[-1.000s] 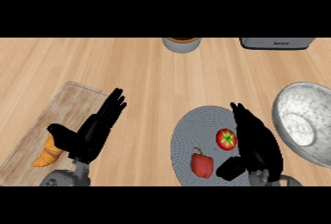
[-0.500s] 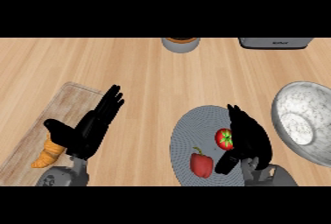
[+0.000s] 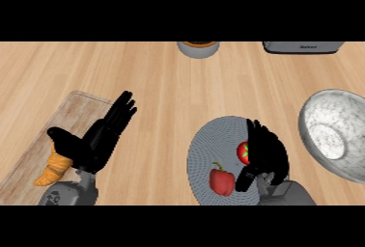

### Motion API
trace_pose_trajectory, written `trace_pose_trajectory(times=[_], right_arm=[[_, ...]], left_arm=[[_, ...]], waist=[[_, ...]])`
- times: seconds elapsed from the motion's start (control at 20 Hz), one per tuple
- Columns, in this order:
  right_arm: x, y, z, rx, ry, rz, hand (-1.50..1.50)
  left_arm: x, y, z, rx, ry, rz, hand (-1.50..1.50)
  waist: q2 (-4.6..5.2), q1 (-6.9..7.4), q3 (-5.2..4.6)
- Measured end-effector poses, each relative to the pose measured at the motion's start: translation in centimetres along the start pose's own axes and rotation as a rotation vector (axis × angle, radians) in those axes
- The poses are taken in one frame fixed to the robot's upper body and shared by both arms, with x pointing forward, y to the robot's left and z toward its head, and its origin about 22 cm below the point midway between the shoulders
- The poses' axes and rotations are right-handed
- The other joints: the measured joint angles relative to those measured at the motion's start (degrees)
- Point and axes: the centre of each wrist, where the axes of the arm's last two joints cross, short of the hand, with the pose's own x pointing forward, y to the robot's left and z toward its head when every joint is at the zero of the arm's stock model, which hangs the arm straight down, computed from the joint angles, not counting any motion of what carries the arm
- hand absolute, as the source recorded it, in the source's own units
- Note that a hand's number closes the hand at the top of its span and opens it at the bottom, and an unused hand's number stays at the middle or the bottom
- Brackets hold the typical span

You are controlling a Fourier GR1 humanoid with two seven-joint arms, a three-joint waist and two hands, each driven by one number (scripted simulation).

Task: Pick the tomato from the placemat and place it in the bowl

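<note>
A red tomato (image 3: 243,152) with a green stem lies on the round grey placemat (image 3: 211,141) at the lower middle right. My right hand (image 3: 266,153) is directly against the tomato's right side and covers part of it, fingers pointing away and thumb low beside it; the fingers look only slightly bent. The marbled grey bowl (image 3: 335,132) stands at the right edge, just right of the placemat. My left hand (image 3: 98,139) rests open at the lower left, fingers up, over a wooden board.
A red bell pepper (image 3: 221,180) lies on the placemat near its front. A croissant (image 3: 54,166) sits on the wooden cutting board (image 3: 50,136) at the left. At the back stand a grey cup (image 3: 197,48) and a metal appliance (image 3: 302,47).
My right hand has moved left and nearer, from beside the tomato to partly over it. The left hand has barely shifted.
</note>
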Motion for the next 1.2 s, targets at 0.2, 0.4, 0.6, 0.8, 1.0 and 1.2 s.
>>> trace_pose_trajectory(times=[0.2,0.4,0.6,0.8,1.0,1.2], right_arm=[[0.2,0.7,-1.1,-0.004,0.027,0.004,-1.50],[0.4,0.7,-1.8,-0.018,0.040,-0.004,-1.50],[-0.4,1.4,-1.8,-0.023,0.057,-0.008,-1.50],[-0.5,2.6,-2.1,-0.024,0.071,-0.017,-1.50],[-0.7,2.8,-2.7,-0.027,0.087,-0.025,-1.50],[-1.3,3.2,-3.4,-0.043,0.048,-0.030,1.50]], left_arm=[[-0.3,0.6,-0.3,-0.002,0.004,-0.003,0.00],[-0.8,0.3,-0.4,-0.001,-0.001,0.001,0.00],[-0.4,0.2,-0.2,0.001,-0.002,-0.004,0.00],[-0.2,-0.2,-0.3,-0.004,-0.003,0.000,0.00],[-0.2,-0.6,0.1,-0.006,0.000,-0.004,0.00],[-0.2,-0.3,-0.2,-0.004,0.003,-0.001,0.00]], waist=[[0.03,-0.02,-0.01],[0.00,-0.02,-0.02],[-0.04,-0.07,-0.04],[-0.13,-0.10,-0.12],[-0.16,-0.08,-0.16],[-0.21,-0.12,-0.24]])
